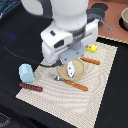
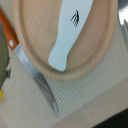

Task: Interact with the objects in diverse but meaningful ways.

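Note:
My gripper (image 1: 70, 63) hangs just above a round wooden plate (image 1: 78, 75) on the beige mat; its fingers are too blurred to judge. On the plate lies a small white oblong piece (image 1: 71, 69), which in the wrist view (image 2: 67, 35) carries a black mark. A pale blue cup-like container (image 1: 26, 73) stands at the exterior view's left, with the dark red-brown sausage (image 1: 31, 87) lying in front of it. The yellow packet (image 1: 91, 48) sits beyond the plate, towards the exterior view's right. The wrist view shows part of a finger at its left edge.
An orange-handled knife (image 1: 76, 84) lies beside the plate, its blade (image 2: 42, 85) close to the rim. A second orange-handled utensil (image 1: 90, 61) lies on the plate's other side. A dark pot (image 1: 98, 11) and a bowl (image 1: 124, 18) stand at the back right, off the mat (image 1: 95, 95).

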Robot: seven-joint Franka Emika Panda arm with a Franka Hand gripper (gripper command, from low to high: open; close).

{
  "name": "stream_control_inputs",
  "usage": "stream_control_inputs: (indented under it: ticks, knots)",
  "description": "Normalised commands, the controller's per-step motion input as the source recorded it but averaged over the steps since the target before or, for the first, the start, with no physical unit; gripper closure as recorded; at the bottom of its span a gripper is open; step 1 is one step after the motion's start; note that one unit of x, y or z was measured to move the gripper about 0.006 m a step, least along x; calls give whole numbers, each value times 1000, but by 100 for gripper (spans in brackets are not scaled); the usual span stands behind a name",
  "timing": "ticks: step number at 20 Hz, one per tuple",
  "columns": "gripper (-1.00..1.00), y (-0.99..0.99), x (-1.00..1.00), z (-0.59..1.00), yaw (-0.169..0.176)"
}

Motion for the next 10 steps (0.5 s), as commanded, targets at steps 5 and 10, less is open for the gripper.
stream_control_inputs:
  ticks: [5, 10]
  knots:
    - [-100, -58, -454, 274, 177]
    - [-100, -97, -518, 282, 143]
